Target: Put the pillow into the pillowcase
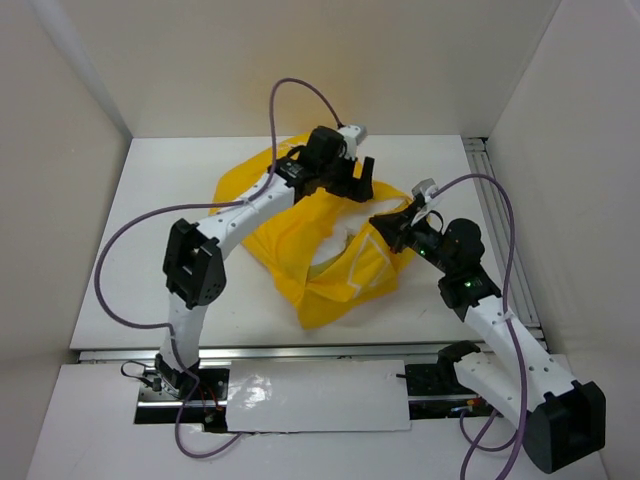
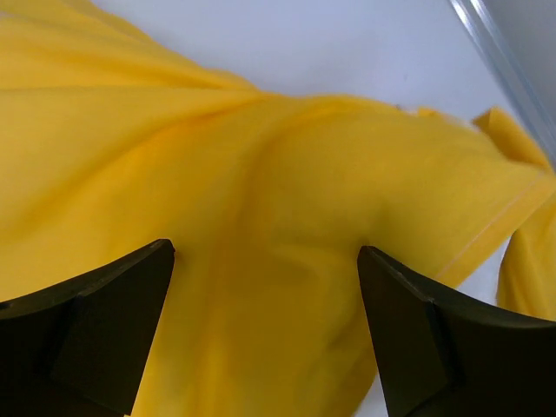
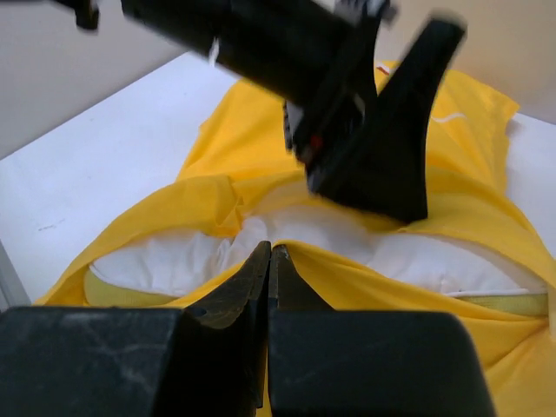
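Note:
The yellow pillowcase (image 1: 290, 225) lies crumpled in the middle of the table. The white pillow (image 1: 335, 245) shows through its open mouth, mostly inside. My right gripper (image 1: 392, 222) is shut on the near hem of the pillowcase's mouth (image 3: 365, 278) and holds it raised over the pillow (image 3: 174, 261). My left gripper (image 1: 358, 182) is open and hovers over the far side of the pillowcase. In the left wrist view its fingers (image 2: 113, 321) straddle yellow fabric (image 2: 261, 200) without gripping it. It also shows in the right wrist view (image 3: 373, 130), above the pillow.
White walls close in the table on three sides. An aluminium rail (image 1: 505, 250) runs along the right edge. A white sheet (image 1: 310, 395) lies at the front between the arm bases. Purple cables loop above both arms.

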`<state>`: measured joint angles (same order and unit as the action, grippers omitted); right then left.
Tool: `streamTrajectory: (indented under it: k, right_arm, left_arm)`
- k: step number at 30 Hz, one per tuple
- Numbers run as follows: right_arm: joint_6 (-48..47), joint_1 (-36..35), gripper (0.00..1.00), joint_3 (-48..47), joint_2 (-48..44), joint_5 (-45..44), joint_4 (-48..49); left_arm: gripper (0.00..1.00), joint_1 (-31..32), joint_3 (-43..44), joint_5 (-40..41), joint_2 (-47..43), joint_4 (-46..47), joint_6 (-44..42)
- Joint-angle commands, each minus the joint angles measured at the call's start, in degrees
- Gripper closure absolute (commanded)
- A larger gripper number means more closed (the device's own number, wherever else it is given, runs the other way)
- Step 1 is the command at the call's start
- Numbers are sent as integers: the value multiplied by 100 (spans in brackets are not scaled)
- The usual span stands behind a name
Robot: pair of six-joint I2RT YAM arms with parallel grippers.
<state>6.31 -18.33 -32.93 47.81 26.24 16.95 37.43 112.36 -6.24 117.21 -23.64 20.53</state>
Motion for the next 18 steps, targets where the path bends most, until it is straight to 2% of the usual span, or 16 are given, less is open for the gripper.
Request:
streamTrajectory:
  k: [1, 3, 4, 6, 7, 8, 9, 10, 12, 13, 14, 18]
  right_arm:
    - [-34, 40, 100, -143, -97, -434, 265]
    - [-33, 101, 100, -205, -97, -680, 212]
    - [-33, 101, 100, -205, -97, -734, 212]
    - [-33, 101, 100, -205, -97, -795, 273]
    - [37, 153, 100, -205, -97, -848, 274]
    - [37, 154, 100, -258, -149, -909, 352]
    - [90, 154, 100, -258, -149, -1014, 353]
    - [90, 154, 100, -415, -149, -1016, 353]
    - [90, 154, 100, -539, -289, -1199, 353]
    - [90, 154, 100, -713, -290, -1305, 266]
    - [142, 154, 100, -819, -351, -1401, 108]
    - [143, 154, 100, -1101, -606, -1465, 150]
  left_arm:
    - [0, 405, 121, -737, 285, 237, -838]
    - [0, 458, -186, -904, 285, 429, -936]
    - [0, 458, -631, -1158, 85, 709, -1033]
    - [0, 458, -1178, -1160, -75, 1140, -1034]
    - [0, 458, -1572, -960, -23, 1412, -956]
    - [4, 458, -1576, -714, 117, 1336, -877]
    - [10, 458, -1350, -512, 327, 1127, -815]
    - [29, 397, -1113, -179, 590, 846, -588]
    - [48, 213, -394, 104, 1405, -147, -210]
    - [83, 151, -225, 488, 1619, -724, -86]
    - [91, 72, -118, 605, 1769, -913, -15]
    - [92, -95, -644, 992, 1779, -748, 283]
